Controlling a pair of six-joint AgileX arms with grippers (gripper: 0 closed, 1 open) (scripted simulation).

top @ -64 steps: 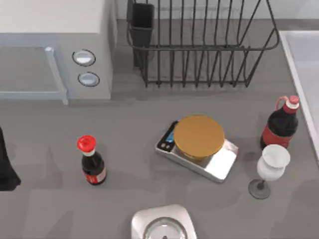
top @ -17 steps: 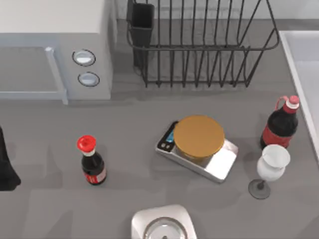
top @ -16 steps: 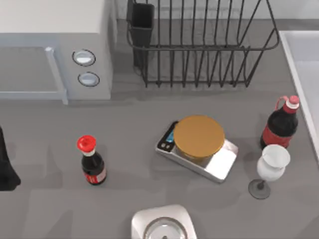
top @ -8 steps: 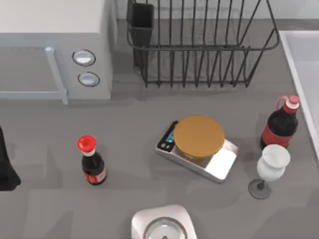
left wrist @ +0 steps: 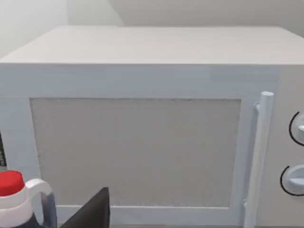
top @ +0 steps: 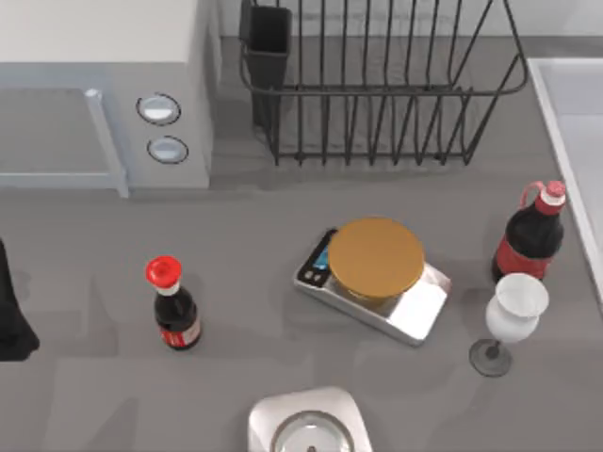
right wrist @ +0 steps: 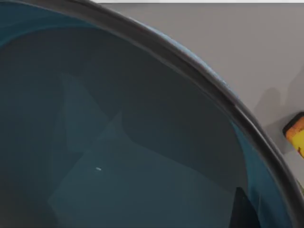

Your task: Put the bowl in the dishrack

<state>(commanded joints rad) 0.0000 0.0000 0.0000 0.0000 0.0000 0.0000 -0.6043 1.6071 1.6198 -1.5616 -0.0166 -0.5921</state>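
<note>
The bowl [right wrist: 118, 142] sits very close under the right wrist camera, its teal inside and dark rim over the grey tabletop [right wrist: 228, 42]. Whether either claw is clenched, I cannot tell. The dishrack [top: 377, 89] stands far centre, beside the microwave [top: 94, 85].

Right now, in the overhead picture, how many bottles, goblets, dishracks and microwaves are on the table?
Bottles: 2, the small red-capped bottle and the cola bottle
Goblets: 1, the white goblet
Dishracks: 1, the black wire dishrack
Microwaves: 1, the white microwave
Total: 5
</note>
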